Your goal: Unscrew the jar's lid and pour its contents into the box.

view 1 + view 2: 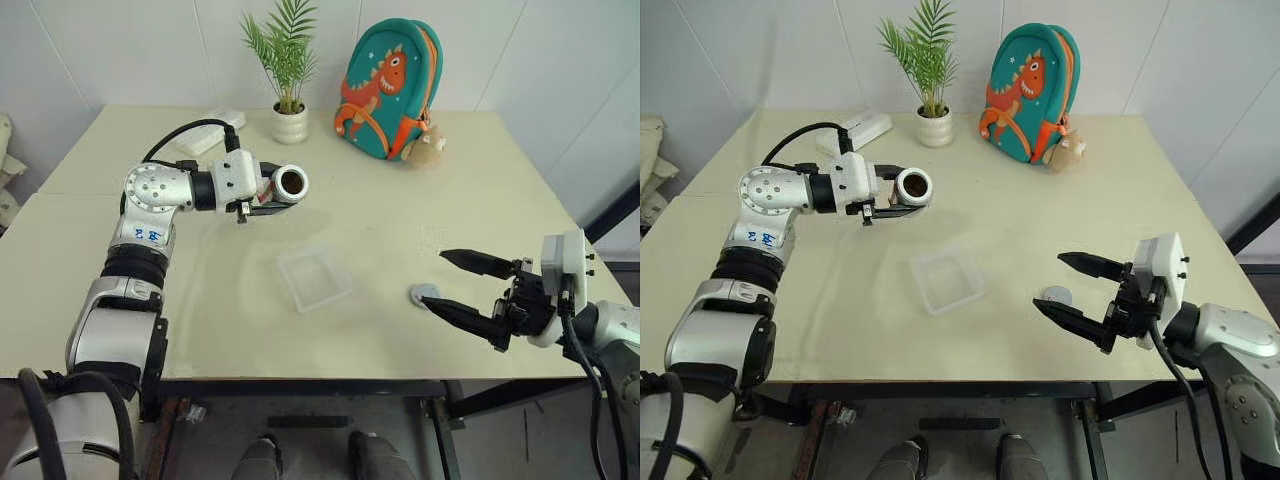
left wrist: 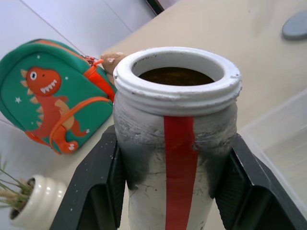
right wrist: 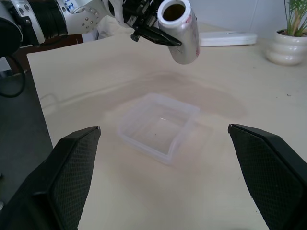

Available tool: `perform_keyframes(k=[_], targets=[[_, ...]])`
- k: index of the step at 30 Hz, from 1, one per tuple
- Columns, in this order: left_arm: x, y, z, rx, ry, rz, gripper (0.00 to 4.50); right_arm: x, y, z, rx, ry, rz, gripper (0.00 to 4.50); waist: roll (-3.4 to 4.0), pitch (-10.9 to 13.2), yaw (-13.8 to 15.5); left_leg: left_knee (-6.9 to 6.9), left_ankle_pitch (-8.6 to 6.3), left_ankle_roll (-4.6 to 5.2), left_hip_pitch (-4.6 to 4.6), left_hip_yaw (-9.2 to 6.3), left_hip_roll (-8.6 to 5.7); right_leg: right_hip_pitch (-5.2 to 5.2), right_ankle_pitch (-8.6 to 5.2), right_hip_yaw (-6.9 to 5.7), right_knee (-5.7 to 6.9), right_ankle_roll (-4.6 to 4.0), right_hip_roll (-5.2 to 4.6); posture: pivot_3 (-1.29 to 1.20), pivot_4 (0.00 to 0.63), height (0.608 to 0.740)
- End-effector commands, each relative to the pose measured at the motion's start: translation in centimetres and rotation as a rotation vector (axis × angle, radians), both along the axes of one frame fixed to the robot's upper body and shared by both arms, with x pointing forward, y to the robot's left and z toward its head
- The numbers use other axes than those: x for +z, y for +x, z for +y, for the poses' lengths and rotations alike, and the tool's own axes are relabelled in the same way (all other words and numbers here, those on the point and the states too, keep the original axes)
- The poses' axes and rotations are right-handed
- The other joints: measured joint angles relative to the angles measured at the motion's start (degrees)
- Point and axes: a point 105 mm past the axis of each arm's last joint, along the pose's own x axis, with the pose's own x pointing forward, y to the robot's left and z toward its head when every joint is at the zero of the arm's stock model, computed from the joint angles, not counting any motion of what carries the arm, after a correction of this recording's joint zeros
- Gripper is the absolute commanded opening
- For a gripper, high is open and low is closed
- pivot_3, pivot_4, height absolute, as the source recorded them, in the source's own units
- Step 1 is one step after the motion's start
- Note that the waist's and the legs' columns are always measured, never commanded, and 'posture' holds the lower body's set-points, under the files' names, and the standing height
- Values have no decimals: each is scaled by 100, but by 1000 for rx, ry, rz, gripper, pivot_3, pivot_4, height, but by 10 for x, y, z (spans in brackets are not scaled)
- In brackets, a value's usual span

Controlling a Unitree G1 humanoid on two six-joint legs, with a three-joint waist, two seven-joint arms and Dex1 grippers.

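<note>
Held nearly upright, jar [image 1: 287, 185] mouth upward

Dark contents [image 2: 175, 75] inside the jar [image 2: 178, 143] too dim to make out; jar base hidden between the left tool's [image 1: 268, 200] fingers [image 2: 93, 191]; backpack [image 2: 48, 91] cut by picture edge.
</note>
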Motion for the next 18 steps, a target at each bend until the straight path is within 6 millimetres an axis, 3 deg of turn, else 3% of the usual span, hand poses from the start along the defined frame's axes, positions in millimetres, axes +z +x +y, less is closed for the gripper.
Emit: perform_keyframes(k=[1,9,18], targets=[[12,-5,-28,-84,308,-401,2022,10,-4,-6,-33,-24,-51,4484,-2,1,25,-1,-2,-2,-2,0,0,-1,4,0,-2,9,1,0,150,740],[16,-5,-54,-203,604,-926,2022,6,-3,0,-66,-11,-45,4484,-2,1,10,0,-21,2,-10,10,2,-1,17,6,-27,46,2,0,150,740],[6,-18,-79,-429,706,-1336,2022,10,10,5,-61,-14,-53,4484,-3,2,-4,0,-35,0,-13,15,2,-7,9,8,-24,54,4,0,150,740]])
